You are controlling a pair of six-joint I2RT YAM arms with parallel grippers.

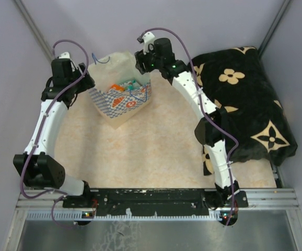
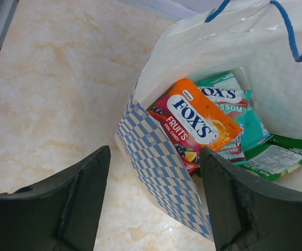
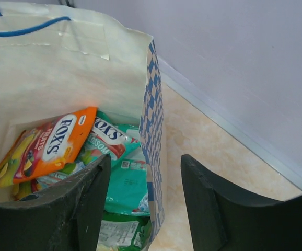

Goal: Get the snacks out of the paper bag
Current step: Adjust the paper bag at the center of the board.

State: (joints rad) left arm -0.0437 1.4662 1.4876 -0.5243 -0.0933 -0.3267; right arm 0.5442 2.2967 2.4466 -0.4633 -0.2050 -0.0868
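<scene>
The paper bag (image 1: 120, 107) stands open at the back middle of the table, with the snacks (image 1: 124, 86) inside. My left gripper (image 1: 84, 81) is open at the bag's left side; in the left wrist view its jaws (image 2: 155, 157) straddle the checkered wall (image 2: 156, 167). An orange packet (image 2: 195, 120), a teal one (image 2: 229, 97) and a green one (image 2: 274, 157) lie inside. My right gripper (image 1: 143, 65) is open at the bag's far right; its jaws (image 3: 146, 159) straddle the wall (image 3: 153, 104), with the left finger inside above a teal packet (image 3: 125, 178). The orange packet (image 3: 51, 144) lies further in.
A black flower-patterned cloth (image 1: 245, 99) covers the right side of the table. Grey walls close in the back and sides. Blue cord handles (image 2: 292, 31) hang over the bag's mouth, also in the right wrist view (image 3: 25, 29). A metal rail (image 1: 156, 201) runs along the near edge.
</scene>
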